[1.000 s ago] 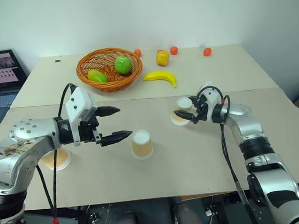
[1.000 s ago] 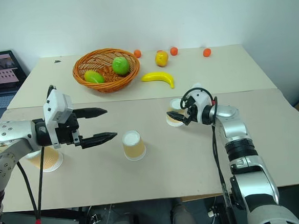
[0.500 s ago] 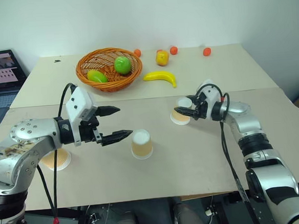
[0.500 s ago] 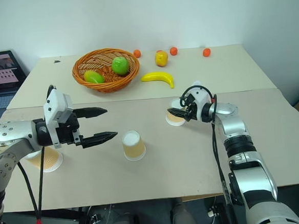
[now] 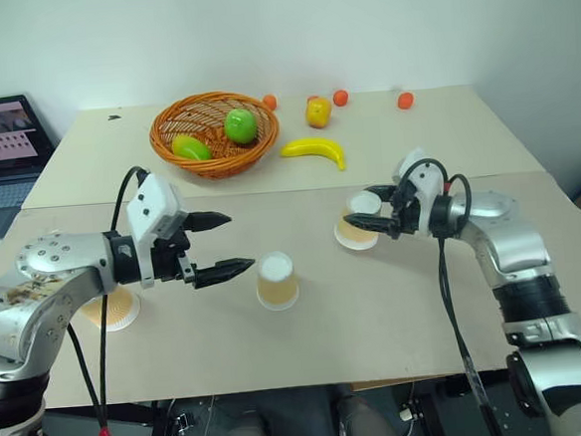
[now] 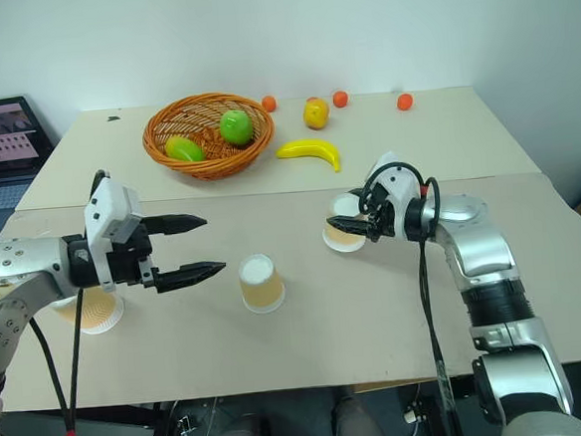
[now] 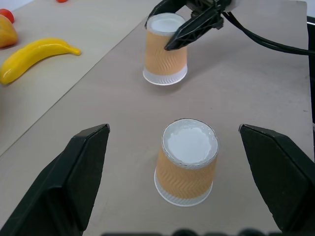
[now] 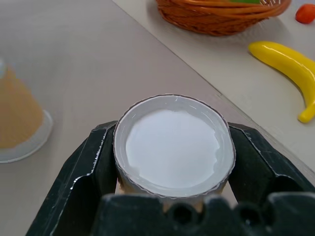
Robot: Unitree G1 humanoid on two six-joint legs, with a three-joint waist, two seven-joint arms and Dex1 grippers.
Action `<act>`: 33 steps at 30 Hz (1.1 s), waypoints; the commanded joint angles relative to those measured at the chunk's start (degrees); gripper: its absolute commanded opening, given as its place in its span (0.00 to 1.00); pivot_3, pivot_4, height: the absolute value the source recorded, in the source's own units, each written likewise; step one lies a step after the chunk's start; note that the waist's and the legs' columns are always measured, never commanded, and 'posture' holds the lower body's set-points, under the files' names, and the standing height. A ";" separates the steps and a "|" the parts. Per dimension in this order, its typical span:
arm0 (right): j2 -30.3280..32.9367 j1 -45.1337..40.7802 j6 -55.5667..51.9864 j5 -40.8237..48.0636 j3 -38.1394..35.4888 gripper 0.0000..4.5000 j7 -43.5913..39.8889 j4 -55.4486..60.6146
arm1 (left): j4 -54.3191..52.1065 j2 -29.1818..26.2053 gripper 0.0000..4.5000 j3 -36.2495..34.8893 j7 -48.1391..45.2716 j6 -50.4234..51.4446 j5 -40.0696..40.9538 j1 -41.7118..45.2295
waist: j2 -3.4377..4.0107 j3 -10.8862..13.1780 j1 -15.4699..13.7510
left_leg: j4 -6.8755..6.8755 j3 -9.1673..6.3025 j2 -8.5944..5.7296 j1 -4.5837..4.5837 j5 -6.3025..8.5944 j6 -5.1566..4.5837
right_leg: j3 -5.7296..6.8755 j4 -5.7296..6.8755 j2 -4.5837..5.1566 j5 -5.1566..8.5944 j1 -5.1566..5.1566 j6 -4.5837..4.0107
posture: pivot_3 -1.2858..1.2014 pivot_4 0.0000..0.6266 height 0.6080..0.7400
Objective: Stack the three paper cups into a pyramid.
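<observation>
Cups decide our move: right hand (image 6: 357,225) pinches one upturned cup (image 6: 345,222), right of the middle cup (image 6: 260,283); left hand (image 6: 195,248), spread, waits left of it.

Three paper cups (image 5: 276,280) across the near table (image 5: 377,312), basket (image 5: 214,134) and banana (image 5: 314,152) behind

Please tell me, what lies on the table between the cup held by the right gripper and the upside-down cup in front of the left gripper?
Only bare table: the left wrist view shows nothing between the held cup and the middle cup.
</observation>
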State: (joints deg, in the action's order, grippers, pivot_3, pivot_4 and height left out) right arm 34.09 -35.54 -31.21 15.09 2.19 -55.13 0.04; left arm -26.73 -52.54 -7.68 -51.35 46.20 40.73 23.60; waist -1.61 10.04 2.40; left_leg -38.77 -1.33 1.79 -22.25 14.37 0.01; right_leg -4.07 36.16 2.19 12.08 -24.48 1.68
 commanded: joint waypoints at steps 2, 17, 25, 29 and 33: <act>0.71 4.64 -8.22 3.98 -0.43 0.62 2.52 13.40 | -0.27 0.75 1.00 0.49 -0.39 -1.89 -0.57 1.48 | -0.01 0.00 0.00 | -0.03 0.02 -0.01 0.00 0.00 0.00 | -0.02 -0.01 0.00 0.01 0.00 0.01 | 0.52 0.24 0.98; -6.01 10.02 -10.18 4.75 4.75 0.62 10.03 19.17 | 1.24 1.98 1.00 2.73 -1.04 -2.93 -1.66 3.88 | -0.01 0.00 0.05 | -0.06 0.01 0.02 0.05 -0.05 0.07 | -0.02 0.02 -0.06 0.10 0.03 0.17 | 0.52 0.24 0.98; -7.70 10.37 -8.69 4.03 8.63 0.62 10.60 18.66 | 1.26 2.54 1.00 3.05 -0.70 -2.64 -1.59 4.72 | -0.01 0.00 0.07 | -0.06 0.01 0.02 0.05 -0.05 0.08 | -0.02 0.01 -0.05 0.09 0.03 0.16 | 0.52 0.24 0.98; -8.04 10.94 -9.27 4.36 9.01 0.62 11.12 19.71 | 1.51 2.42 1.00 3.08 -0.86 -2.65 -1.66 4.95 | -0.01 0.00 0.07 | -0.07 0.00 0.02 0.06 -0.05 0.07 | -0.02 0.02 -0.06 0.10 0.04 0.18 | 0.52 0.24 0.98; -8.55 11.56 -9.82 4.67 9.43 0.62 11.79 20.71 | 1.78 2.65 1.00 3.54 -0.91 -2.79 -1.81 5.51 | -0.01 0.00 0.11 | -0.06 -0.01 0.03 0.06 -0.05 0.07 | -0.01 0.02 -0.06 0.11 0.04 0.18 | 0.52 0.24 0.98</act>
State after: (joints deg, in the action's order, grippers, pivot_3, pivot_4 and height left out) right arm 25.96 -24.26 -41.33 19.04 11.03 -43.48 18.59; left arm -24.34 -49.85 -3.48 -52.23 44.43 39.34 27.40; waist -1.62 10.04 2.51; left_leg -38.83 -1.33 1.82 -22.19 14.32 0.08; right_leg -4.09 36.18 2.13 12.19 -24.44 1.86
